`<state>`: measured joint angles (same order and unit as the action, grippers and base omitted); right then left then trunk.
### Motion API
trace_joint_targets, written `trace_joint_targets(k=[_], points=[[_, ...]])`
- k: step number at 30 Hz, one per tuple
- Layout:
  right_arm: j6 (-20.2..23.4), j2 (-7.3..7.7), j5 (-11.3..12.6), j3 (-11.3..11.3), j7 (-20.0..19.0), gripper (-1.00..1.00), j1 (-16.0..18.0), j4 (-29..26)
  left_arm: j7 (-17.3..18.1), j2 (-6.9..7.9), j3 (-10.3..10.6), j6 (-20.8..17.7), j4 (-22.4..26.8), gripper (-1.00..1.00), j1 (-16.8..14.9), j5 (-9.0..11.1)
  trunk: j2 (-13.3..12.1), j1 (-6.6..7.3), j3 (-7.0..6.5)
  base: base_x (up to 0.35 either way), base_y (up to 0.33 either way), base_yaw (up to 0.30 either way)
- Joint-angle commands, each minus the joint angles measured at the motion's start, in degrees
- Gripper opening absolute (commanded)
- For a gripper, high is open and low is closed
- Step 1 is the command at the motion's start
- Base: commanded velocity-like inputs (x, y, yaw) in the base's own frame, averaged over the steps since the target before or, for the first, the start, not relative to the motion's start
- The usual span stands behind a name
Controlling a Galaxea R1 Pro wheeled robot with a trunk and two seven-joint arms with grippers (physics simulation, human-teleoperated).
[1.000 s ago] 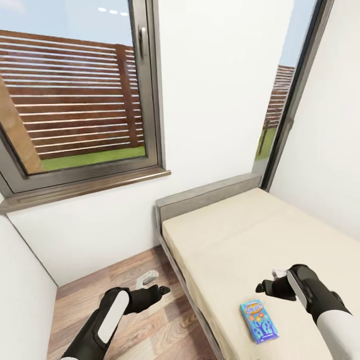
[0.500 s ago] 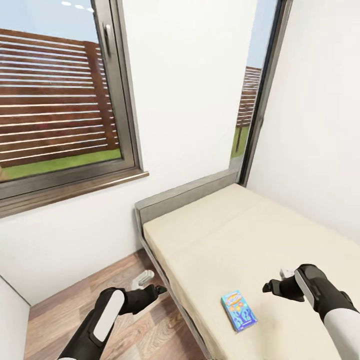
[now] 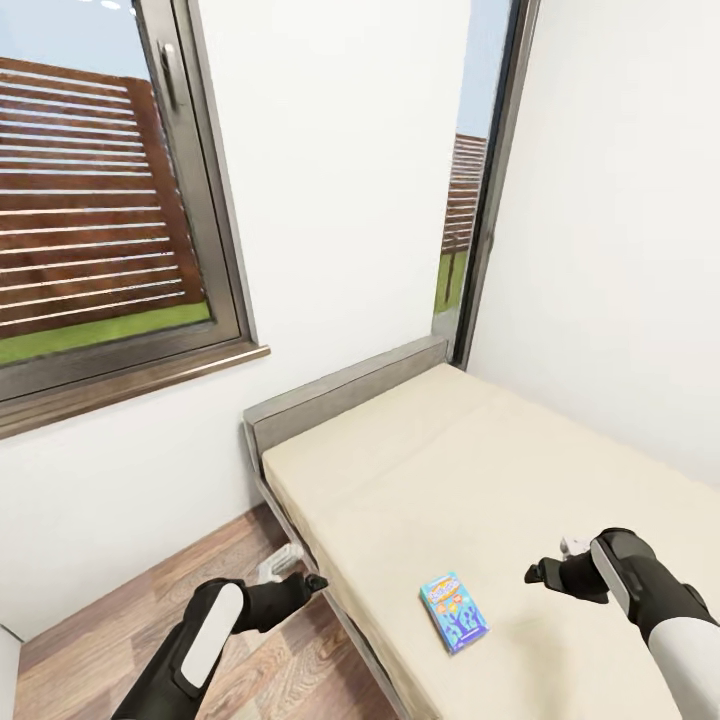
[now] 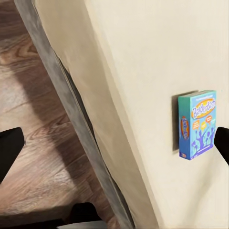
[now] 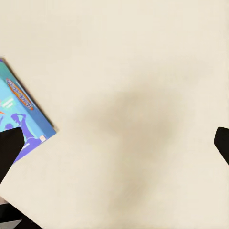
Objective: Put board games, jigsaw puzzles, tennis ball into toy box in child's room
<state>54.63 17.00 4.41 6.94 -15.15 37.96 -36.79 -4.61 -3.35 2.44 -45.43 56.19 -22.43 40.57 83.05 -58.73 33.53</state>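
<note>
Blue board game (image 3: 453, 612) flat on the cream bed (image 3: 480, 470), near edge, right hand (image 3: 548, 575) at its 3 o'clock, left hand (image 3: 300, 583) over floor (image 3: 120, 620), both open, empty.

Blue board game (image 3: 453, 612) – orange lettering; cream bed (image 3: 480, 470); black-white arms.

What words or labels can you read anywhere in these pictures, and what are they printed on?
Blue board game on the bed: an orange and yellow title band reading "Balderdash" and small badges on its cover, the badges too blurred to read.
No other text shows.
</note>
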Motion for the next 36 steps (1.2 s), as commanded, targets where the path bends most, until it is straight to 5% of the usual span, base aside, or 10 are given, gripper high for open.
trace_joint_targets(k=[1, 15, 25, 36], points=[[0.3, -0.06, 0.4, -0.1, 0.1, 1.00, 0.0, -0.3, -0.4, 0.51, 0.1, 0.0, 0.0, 1.00, 0.3, 0.6, 0.0, 0.00, 0.06, 0.000, 0.000, -0.009], [0.3, 0.01, 0.4, -0.2, 0.1, 1.00, -0.1, -1.9, -0.2, 0.83, 0.1, -0.4, 2.6, 1.00, 1.6, 1.4, 0.0, 0.00, 0.06, 0.000, 0.000, -0.003], [0.4, 0.02, 0.5, -0.1, 0.0, 1.00, 0.0, -2.0, -0.4, 1.01, 0.0, -2.0, 5.5, 1.00, 1.7, 4.1, 0.0, 0.00, 0.06, 0.000, 0.000, 0.000], [0.5, 0.00, 0.3, -0.2, 0.0, 1.00, 0.0, -2.1, -0.6, 1.33, -0.5, -2.7, 5.3, 1.00, 1.8, 4.9, 4.4, -2.41, 1.95, 0.000, 0.000, -0.036]])
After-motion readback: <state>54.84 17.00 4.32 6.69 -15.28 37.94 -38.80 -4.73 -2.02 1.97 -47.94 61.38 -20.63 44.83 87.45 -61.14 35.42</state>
